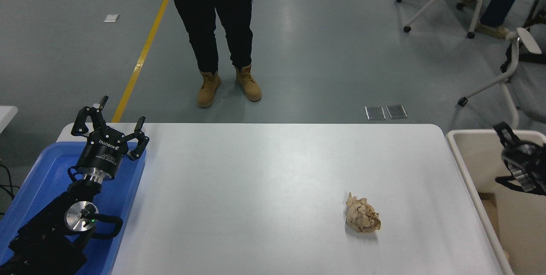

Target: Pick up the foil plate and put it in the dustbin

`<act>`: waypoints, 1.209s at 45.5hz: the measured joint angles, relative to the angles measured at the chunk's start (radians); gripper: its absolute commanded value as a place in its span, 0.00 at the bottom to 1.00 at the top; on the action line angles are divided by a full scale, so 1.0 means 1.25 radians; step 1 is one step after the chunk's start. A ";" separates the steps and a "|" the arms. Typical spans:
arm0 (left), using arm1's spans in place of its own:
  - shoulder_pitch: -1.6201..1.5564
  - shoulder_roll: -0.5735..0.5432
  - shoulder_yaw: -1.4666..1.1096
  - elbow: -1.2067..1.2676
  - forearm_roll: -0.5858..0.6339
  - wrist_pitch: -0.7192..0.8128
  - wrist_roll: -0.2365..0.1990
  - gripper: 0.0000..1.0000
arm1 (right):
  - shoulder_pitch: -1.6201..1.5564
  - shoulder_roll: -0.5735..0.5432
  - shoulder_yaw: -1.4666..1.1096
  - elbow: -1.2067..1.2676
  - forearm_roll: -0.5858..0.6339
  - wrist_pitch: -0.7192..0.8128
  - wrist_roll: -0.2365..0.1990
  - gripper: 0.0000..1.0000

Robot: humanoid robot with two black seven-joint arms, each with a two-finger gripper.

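Nearest you, the paper ball [362, 219] lies on the table [264, 172]; your left gripper [110, 126] is parked, fingers spread, over the blue tray [42, 172]. Your right gripper [518, 162] hangs above the dustbin [465, 160], open and empty. The foil plate is not visible.

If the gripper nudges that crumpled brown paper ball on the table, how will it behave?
The crumpled paper ball probably weighs very little and would skid easily on the smooth white table. Its lumpy, creased shape suggests tumbling unevenly rather than rolling far. It likely squashes under a pinch.
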 measured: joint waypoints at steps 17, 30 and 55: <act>0.000 0.000 0.000 0.000 0.000 0.000 0.000 0.98 | 0.315 -0.002 -0.151 0.311 -0.040 0.056 -0.002 1.00; 0.000 0.000 0.000 0.001 0.000 0.000 0.000 0.98 | 0.575 -0.018 -0.265 0.564 -0.044 0.187 -0.003 1.00; 0.000 0.001 0.000 0.001 0.000 0.001 0.000 0.98 | 0.932 -0.007 -0.358 0.814 -0.049 0.473 -0.002 1.00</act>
